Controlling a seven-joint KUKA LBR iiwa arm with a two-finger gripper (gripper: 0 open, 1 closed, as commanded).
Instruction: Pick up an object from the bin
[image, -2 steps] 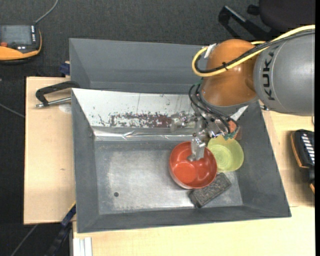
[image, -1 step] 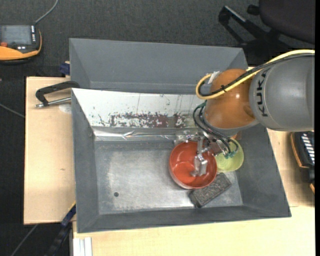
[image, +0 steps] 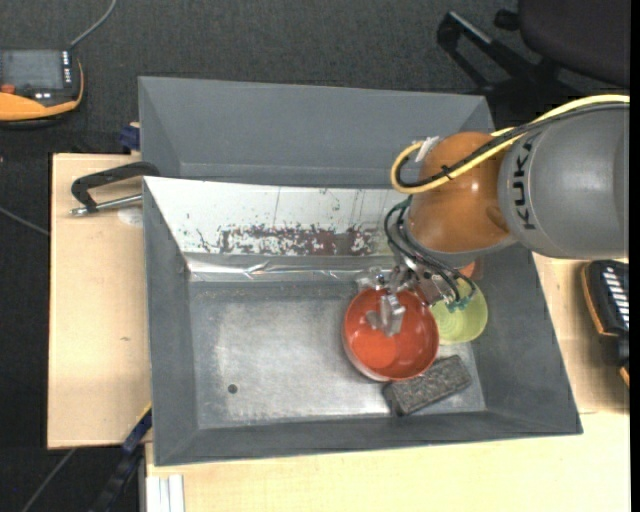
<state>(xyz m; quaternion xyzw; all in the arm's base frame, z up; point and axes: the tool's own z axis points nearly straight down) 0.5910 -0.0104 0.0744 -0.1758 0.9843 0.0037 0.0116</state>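
Note:
My gripper (image: 387, 312) hangs low in the right half of the bin, its metal fingers down inside a red round bowl (image: 390, 345). The fingers stand close together. A yellow-green round thing (image: 467, 316) lies just right of the bowl, partly under the wrist. A dark grey rectangular block (image: 430, 386) lies in front of the bowl, near the bin's front wall.
The arm with its orange cover and cables reaches in over the bin's right rear corner. The left half of the bin floor is bare grey metal. Reddish specks mark the back wall.

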